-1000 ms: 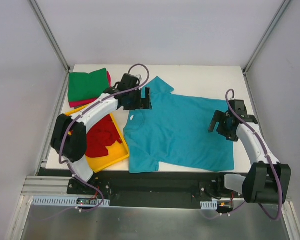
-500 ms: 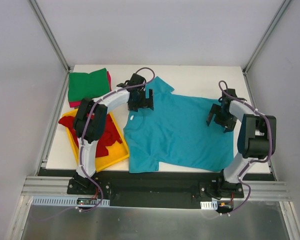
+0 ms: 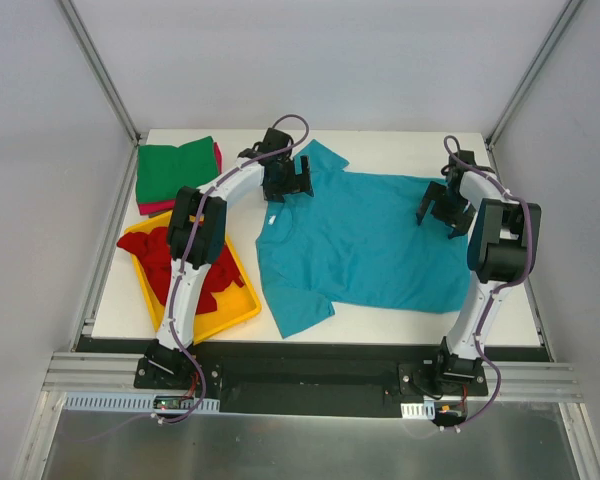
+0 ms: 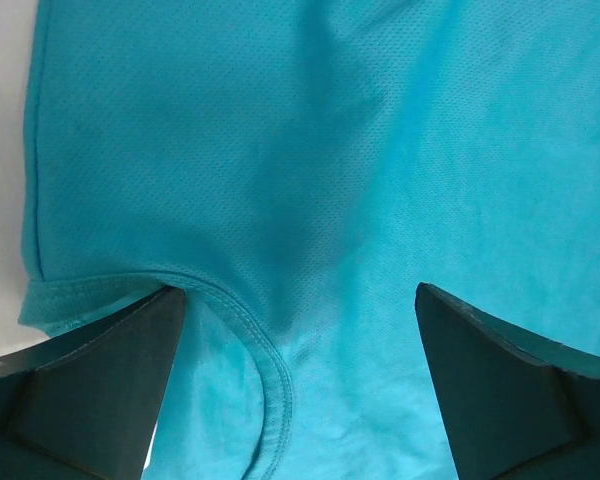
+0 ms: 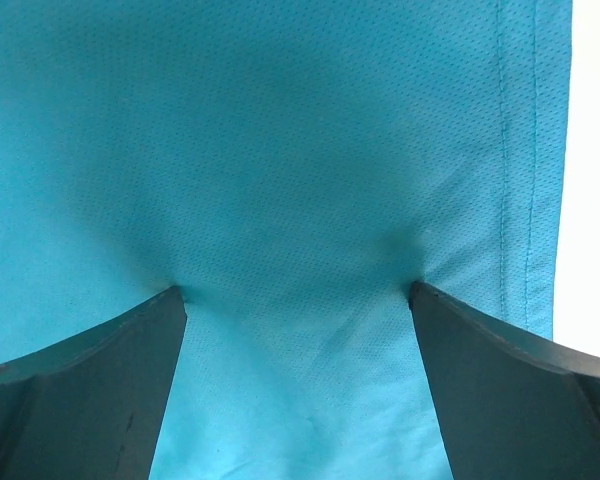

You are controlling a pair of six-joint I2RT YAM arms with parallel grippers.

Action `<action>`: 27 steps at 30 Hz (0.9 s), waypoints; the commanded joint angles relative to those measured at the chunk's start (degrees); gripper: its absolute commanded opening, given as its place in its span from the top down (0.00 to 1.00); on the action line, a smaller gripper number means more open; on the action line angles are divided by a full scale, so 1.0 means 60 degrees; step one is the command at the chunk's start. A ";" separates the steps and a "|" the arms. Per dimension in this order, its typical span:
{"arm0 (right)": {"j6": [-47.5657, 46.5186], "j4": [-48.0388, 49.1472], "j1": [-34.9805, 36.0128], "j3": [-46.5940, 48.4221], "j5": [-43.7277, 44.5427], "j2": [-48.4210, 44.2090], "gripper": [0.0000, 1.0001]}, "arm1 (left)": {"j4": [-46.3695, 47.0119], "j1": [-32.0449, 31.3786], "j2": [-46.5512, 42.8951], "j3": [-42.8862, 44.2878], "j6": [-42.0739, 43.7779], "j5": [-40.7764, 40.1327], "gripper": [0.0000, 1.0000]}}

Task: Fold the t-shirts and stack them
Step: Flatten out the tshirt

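Observation:
A teal-blue t-shirt [image 3: 360,240] lies spread flat on the white table. My left gripper [image 3: 290,180] is open, its fingertips pressed down on the shirt's far left part beside a stitched seam [image 4: 265,370]; the cloth fills the left wrist view [image 4: 300,150]. My right gripper [image 3: 442,205] is open, its fingertips pressed on the shirt's far right part near the hem [image 5: 515,200]. A folded green t-shirt [image 3: 175,170] lies on a magenta-pink one [image 3: 152,208] at the far left. Red t-shirts [image 3: 170,255] lie crumpled in the tray.
A yellow plastic tray [image 3: 235,315] sits at the near left, by the left arm. Bare white table [image 5: 592,200] shows right of the shirt's hem. Grey walls and metal rails enclose the table on three sides.
Both grippers have moved toward the far edge with their tips on the teal shirt. The shirt has slid away from the near edge with them.

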 commanded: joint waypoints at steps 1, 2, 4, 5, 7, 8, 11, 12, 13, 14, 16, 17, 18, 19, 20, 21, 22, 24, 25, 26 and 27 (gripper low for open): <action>0.0173 -0.0203 -0.0116 0.1405 -0.0844 0.1051 0.04 | -0.0386 0.0362 0.0850 0.1256 -0.0315 0.0654 0.01; 0.0231 -0.0363 -0.0131 0.1786 -0.0772 0.1227 0.04 | -0.0400 0.0406 0.1040 0.1535 -0.0330 0.0801 0.01; 0.0276 -0.0598 -0.0131 0.2445 -0.0277 0.1549 0.04 | -0.0386 0.0464 0.1377 0.2164 -0.0359 0.0905 0.01; 0.0305 -0.0700 -0.0145 0.2753 -0.0157 0.1696 0.04 | -0.0386 0.0479 0.1509 0.2414 -0.0360 0.0876 0.01; 0.0262 -0.1007 -0.0189 0.3514 -0.0112 0.2062 0.04 | -0.0400 0.0523 0.1729 0.2868 -0.0389 0.0730 0.01; 0.0232 -0.1081 -0.0190 0.3794 -0.0098 0.2194 0.04 | -0.0400 0.0552 0.1759 0.3016 -0.0403 0.0729 0.01; 0.0057 -0.1184 -0.0190 0.4395 -0.0200 0.2137 0.04 | -0.0415 0.0611 0.1483 0.3120 -0.0345 0.0730 0.01; -0.0002 -0.1359 -0.0190 0.4600 -0.0229 0.2006 0.04 | -0.0401 0.0611 0.1264 0.3105 -0.0229 0.0628 0.01; -0.0060 -0.1447 -0.0190 0.4704 -0.0229 0.1831 0.04 | -0.0400 0.0582 0.0928 0.3105 -0.0112 0.0453 0.01; -0.0133 -0.1521 -0.0190 0.4705 -0.0157 0.1539 0.04 | -0.0415 0.0567 0.0693 0.3119 0.0049 0.0292 0.01; -0.0236 -0.1696 -0.0175 0.4414 -0.0127 0.0822 0.04 | -0.0430 0.0509 0.0020 0.2989 0.0270 0.0101 0.01; -0.0251 -0.1668 -0.0175 0.3919 -0.0098 0.0325 0.04 | -0.0444 0.0480 -0.0346 0.2799 0.0299 0.0042 0.01; -0.0251 -0.1566 -0.0175 0.3363 -0.0039 -0.0187 0.04 | -0.0430 0.0436 -0.0814 0.2435 0.0329 -0.0075 0.01; -0.0251 -0.1391 -0.0160 0.2777 0.0019 -0.0831 0.04 | -0.0430 0.0363 -0.1268 0.1953 0.0372 -0.0178 0.01; -0.0237 -0.1187 -0.0160 0.2003 0.0136 -0.1548 0.04 | -0.0430 0.0290 -0.1809 0.1455 0.0402 -0.0295 0.01; -0.0164 -0.0982 -0.0175 0.1284 0.0296 -0.2193 0.04 | -0.0430 0.0173 -0.2366 0.0580 0.0388 -0.0426 0.01; -0.0105 -0.0704 -0.0160 0.0363 0.0472 -0.2968 0.04 | -0.0430 0.0070 -0.2864 -0.0169 0.0388 -0.0500 0.01; 0.0070 0.0027 -0.0175 -0.1570 0.0707 -0.4505 0.04 | -0.0430 -0.0193 -0.3948 -0.1692 0.0198 -0.0647 0.01; 0.0172 0.0437 -0.0175 -0.2580 0.0737 -0.5311 0.04 | -0.0415 -0.0368 -0.4475 -0.2396 0.0110 -0.0691 0.01; 0.0217 0.0673 -0.0189 -0.3330 0.0665 -0.5972 0.04 | -0.0430 -0.0573 -0.4988 -0.3157 0.0022 -0.0764 0.01; 0.0290 0.0806 -0.0190 -0.4048 0.0722 -0.6689 0.04 | -0.0415 -0.0764 -0.5399 -0.3832 -0.0095 -0.0779 0.01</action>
